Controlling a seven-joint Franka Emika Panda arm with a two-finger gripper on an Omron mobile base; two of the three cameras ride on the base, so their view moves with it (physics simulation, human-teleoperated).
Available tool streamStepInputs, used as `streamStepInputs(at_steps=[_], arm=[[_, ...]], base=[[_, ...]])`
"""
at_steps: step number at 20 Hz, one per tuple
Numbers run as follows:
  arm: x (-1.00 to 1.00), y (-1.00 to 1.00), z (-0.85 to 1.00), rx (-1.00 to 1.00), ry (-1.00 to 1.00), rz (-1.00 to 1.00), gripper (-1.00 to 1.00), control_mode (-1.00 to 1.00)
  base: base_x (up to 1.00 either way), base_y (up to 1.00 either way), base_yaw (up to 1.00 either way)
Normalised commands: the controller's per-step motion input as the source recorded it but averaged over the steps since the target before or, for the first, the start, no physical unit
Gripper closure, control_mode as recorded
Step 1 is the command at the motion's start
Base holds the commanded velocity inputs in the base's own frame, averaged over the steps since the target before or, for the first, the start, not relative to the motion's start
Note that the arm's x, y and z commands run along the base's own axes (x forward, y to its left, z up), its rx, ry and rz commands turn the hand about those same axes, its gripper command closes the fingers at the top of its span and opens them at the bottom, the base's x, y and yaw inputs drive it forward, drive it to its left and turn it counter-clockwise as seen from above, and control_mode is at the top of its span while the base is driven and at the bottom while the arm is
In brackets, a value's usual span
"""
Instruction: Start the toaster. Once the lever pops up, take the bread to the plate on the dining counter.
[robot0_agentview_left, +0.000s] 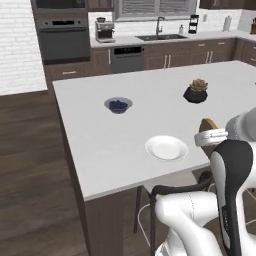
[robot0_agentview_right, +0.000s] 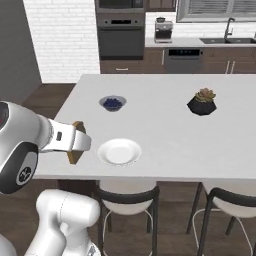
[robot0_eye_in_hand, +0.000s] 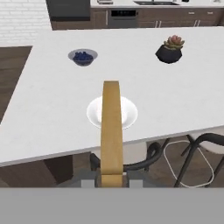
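My gripper (robot0_eye_in_hand: 111, 181) is shut on the bread (robot0_eye_in_hand: 111, 127), a thin brown slice seen edge-on and held upright. It hangs just off the near edge of the dining counter (robot0_eye_in_hand: 52, 113), in line with the white plate (robot0_eye_in_hand: 130, 113) that lies a little way in from that edge. From the left base view the bread (robot0_agentview_left: 208, 123) sticks up out of the hand, to the right of the plate (robot0_agentview_left: 166, 148). From the right base view the bread (robot0_agentview_right: 74, 157) sits left of the plate (robot0_agentview_right: 119, 151), at the counter's front left. The toaster is out of view.
A small bowl with blue contents (robot0_agentview_left: 118, 105) sits further in on the counter, and a potted succulent (robot0_agentview_left: 195, 92) in a black pot stands to the right. Dark-framed stools (robot0_agentview_right: 127, 197) are tucked under the near edge. Ovens and a sink line the back wall.
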Motion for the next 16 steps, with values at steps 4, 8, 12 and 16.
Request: streamStepInputs(at_steps=[4,8,12,16], arm=[[0.00,0.00,0.00,0.00,0.00,0.00,1.00,1.00],[0.00,0.00,0.00,0.00,0.00,0.00,1.00,1.00],[0.00,0.00,0.00,0.00,0.00,0.00,1.00,1.00],[0.00,0.00,0.00,0.00,0.00,0.00,1.00,1.00]], base=[[0.00,0.31,0.16],[0.00,0.13,0.03],[0.04,0.09,0.03],[0.21,0.03,0.19]])
